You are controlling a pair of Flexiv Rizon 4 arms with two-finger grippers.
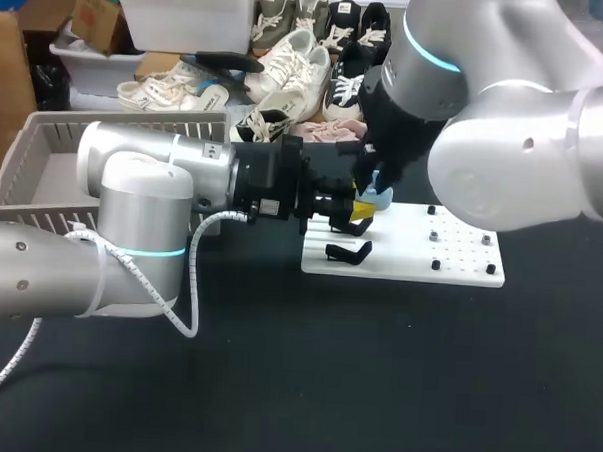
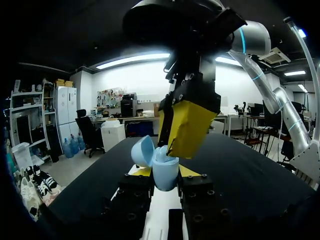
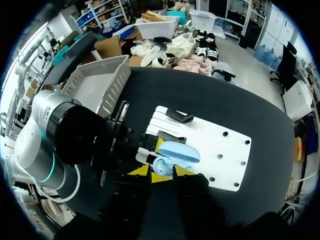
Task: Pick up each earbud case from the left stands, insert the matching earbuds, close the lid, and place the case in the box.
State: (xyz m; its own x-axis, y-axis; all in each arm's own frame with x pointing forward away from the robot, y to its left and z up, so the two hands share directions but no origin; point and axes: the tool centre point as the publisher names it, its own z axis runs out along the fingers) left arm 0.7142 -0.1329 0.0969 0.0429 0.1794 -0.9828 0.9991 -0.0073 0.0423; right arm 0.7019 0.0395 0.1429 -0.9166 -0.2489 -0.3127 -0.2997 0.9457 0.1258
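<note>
Progress, in our judgement, stands midway through one cycle. Nearest to us, our left gripper [image 2: 165, 176] is clamped on the light-blue plastic earbud case [image 2: 165, 172], with a yellow tip against each side of its body. It holds the case upright over the left end of the board. The case's rounded lid [image 2: 142, 150] is swung open to one side. Our right gripper [image 3: 162, 171] hangs from above at the open mouth of the case. It is slightly apart, but we cannot tell whether it carries an earbud, and no earbud is clear to us in any view. So we take the case as already lifted off its stand and the inserting as the step in hand. Closing the lid and placing the case are left to do.

Under the case lies the flat white board [image 1: 410, 269] on the black table [image 1: 374, 389]. A black stand [image 1: 348, 251] on its left side carries no case. Small black studs [image 1: 435, 264] dot its right half, and what they hold is too small to tell. Farther left stands the grey slatted plastic basket [image 1: 44, 165], which we take for the box. No case shows in the part we can see.

The two grippers crowd each other at the case. The bulky left arm [image 1: 143, 189] lies between the case and the basket, so we judge the way there to be awkward.
</note>
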